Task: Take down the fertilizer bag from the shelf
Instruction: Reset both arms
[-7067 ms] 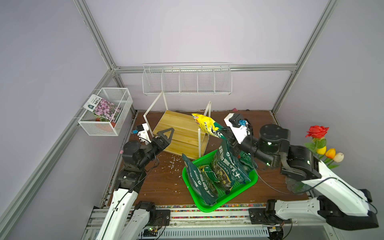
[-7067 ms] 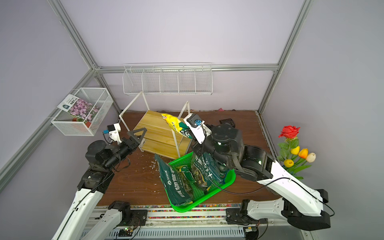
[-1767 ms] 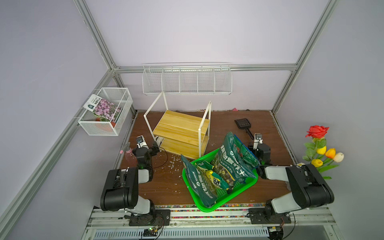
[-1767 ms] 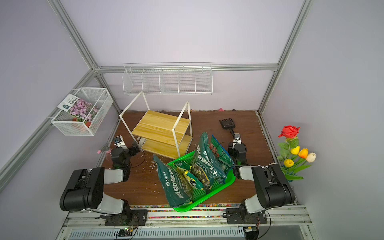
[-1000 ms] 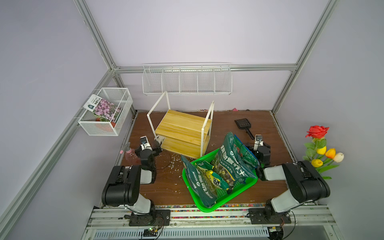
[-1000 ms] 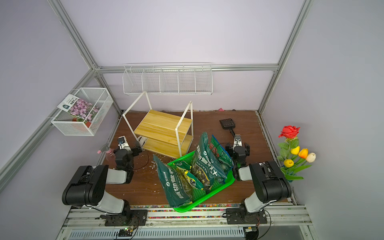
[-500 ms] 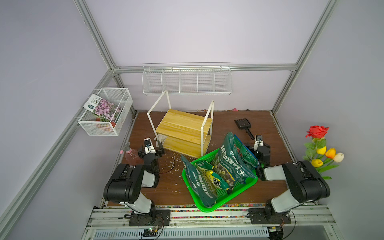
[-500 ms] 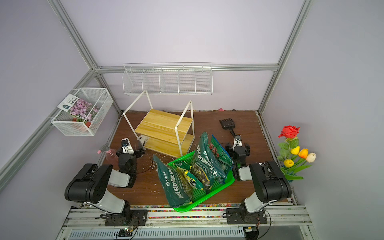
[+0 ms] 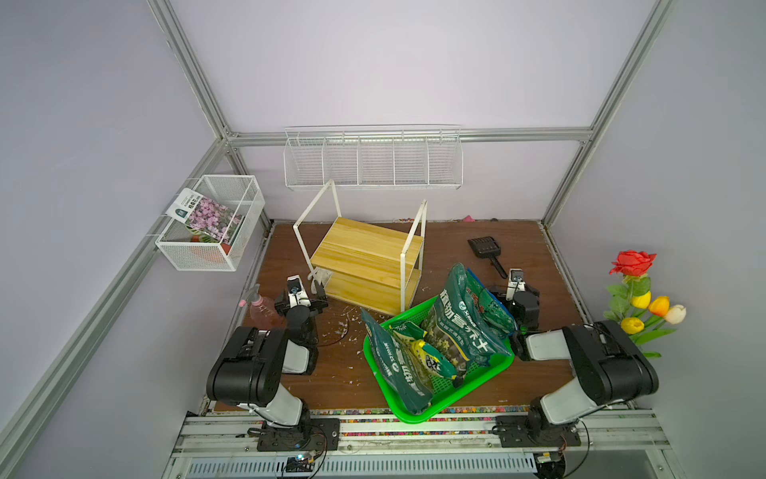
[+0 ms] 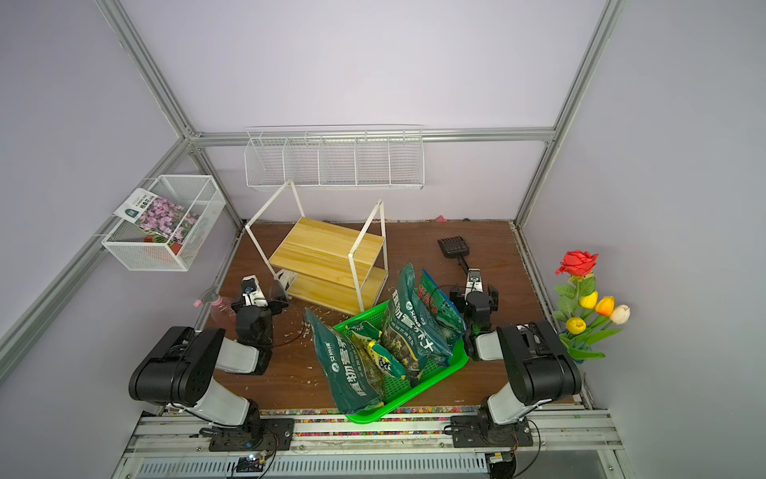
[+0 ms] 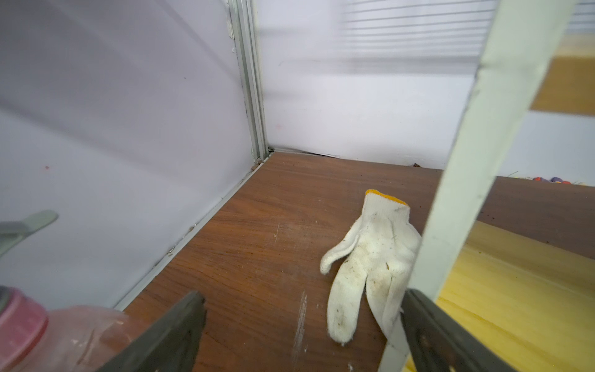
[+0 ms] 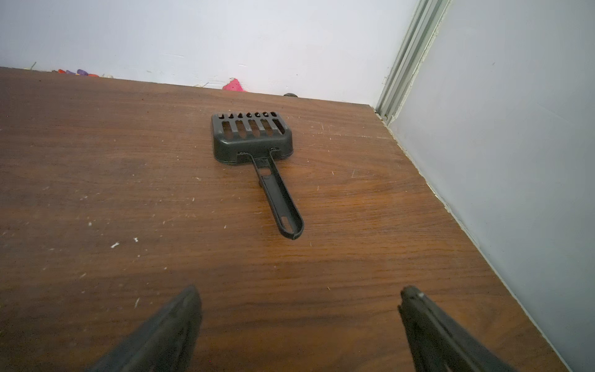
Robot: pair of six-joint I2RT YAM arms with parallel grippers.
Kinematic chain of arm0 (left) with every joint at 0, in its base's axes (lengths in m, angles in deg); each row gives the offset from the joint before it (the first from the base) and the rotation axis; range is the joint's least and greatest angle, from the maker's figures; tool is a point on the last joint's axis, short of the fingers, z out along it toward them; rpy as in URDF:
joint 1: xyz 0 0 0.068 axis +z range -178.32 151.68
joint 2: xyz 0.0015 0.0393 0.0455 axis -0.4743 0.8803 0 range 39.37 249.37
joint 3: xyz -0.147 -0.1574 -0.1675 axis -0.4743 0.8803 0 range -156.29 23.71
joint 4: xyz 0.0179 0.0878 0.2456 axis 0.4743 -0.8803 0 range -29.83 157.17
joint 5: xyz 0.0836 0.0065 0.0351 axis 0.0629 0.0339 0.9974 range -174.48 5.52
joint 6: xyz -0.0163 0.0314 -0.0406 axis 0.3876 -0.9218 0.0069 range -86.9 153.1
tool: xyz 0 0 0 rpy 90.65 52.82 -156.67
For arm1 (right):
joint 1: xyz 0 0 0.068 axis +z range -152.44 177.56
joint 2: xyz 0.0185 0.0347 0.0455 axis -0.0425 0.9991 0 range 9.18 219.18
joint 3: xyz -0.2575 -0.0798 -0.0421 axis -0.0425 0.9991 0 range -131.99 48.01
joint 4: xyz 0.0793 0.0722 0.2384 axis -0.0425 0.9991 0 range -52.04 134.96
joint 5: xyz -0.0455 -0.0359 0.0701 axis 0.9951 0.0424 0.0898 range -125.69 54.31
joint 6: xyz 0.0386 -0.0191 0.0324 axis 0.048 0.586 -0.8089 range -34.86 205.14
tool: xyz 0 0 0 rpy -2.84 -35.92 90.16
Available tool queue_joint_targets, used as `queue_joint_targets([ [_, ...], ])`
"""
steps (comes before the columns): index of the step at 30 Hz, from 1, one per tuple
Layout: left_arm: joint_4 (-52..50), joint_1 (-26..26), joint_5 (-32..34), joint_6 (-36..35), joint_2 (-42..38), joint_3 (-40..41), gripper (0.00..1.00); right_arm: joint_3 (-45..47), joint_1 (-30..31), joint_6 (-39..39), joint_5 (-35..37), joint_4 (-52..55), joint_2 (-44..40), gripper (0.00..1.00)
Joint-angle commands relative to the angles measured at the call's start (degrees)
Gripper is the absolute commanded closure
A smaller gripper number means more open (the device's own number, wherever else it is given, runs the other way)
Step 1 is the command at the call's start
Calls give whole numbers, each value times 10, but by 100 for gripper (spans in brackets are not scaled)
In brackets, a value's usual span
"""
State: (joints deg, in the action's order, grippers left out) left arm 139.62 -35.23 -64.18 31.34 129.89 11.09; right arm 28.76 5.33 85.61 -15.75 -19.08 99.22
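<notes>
Two arms sit folded low over the tabletop, and neither one is carrying anything. The left gripper (image 9: 301, 300) has its jaws spread wide, right at the front corner of the shelf (image 9: 367, 249). In the left wrist view a white post (image 11: 476, 180) of the frame runs just past one of its fingers (image 11: 428, 328), and I can't tell whether they touch. A white glove (image 11: 367, 264) lies on the table by that post, and a pink spray bottle (image 9: 263, 315) sits on the gripper's other side. Over on the right, the right gripper (image 9: 517, 291) is spread just as wide and is empty too, looking out at a black scoop (image 12: 254, 138) lying well ahead of it.

Now the shelf: both wooden boards are bare in both top views. The fertilizer bags (image 9: 460, 327) are all down in the green basket (image 9: 464, 390) between the arms, just beside the shelf's front. Some big dark green ones stand or lean there, with smaller packs among them.

So my read is that the take-down itself is done and this is the rest pose. The next move calls for very little. If the left arm moves at all, it wants to draw straight back from that post, jaws kept apart, so the light frame doesn't get snagged or dragged.
</notes>
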Motion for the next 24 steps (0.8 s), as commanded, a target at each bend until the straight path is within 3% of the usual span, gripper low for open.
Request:
queue_joint_targets([
  [1, -86, 29, -62, 18, -14, -45, 1, -5, -2, -7, 12, -13, 4, 1],
  [14, -114, 42, -78, 30, -15, -57, 3, -6, -2, -7, 12, -13, 4, 1],
  [15, -114, 42, -78, 30, -15, -57, 11, -5, -3, -7, 12, -13, 4, 1],
  [16, -114, 42, -78, 30, -15, -57, 36, -6, -2, -7, 12, -12, 4, 1],
  [17, -113, 42, -78, 29, -16, -57, 73, -6, -3, -7, 12, -12, 4, 1],
  [18, -114, 42, -78, 30, -15, -57, 98, -6, -2, -7, 12, -12, 4, 1],
  [20, -113, 42, -78, 30, -16, -57, 100, -6, -2, -7, 12, -12, 4, 1],
  [21, -113, 42, -79, 29, -16, -57, 82, -6, -2, -7, 12, -13, 4, 1],
  [22, -113, 42, -78, 30, -16, -57, 56, -6, -2, -7, 12, -13, 4, 1],
  [24, -114, 42, -78, 30, -15, -57, 50, -6, -2, -7, 12, -13, 4, 1],
])
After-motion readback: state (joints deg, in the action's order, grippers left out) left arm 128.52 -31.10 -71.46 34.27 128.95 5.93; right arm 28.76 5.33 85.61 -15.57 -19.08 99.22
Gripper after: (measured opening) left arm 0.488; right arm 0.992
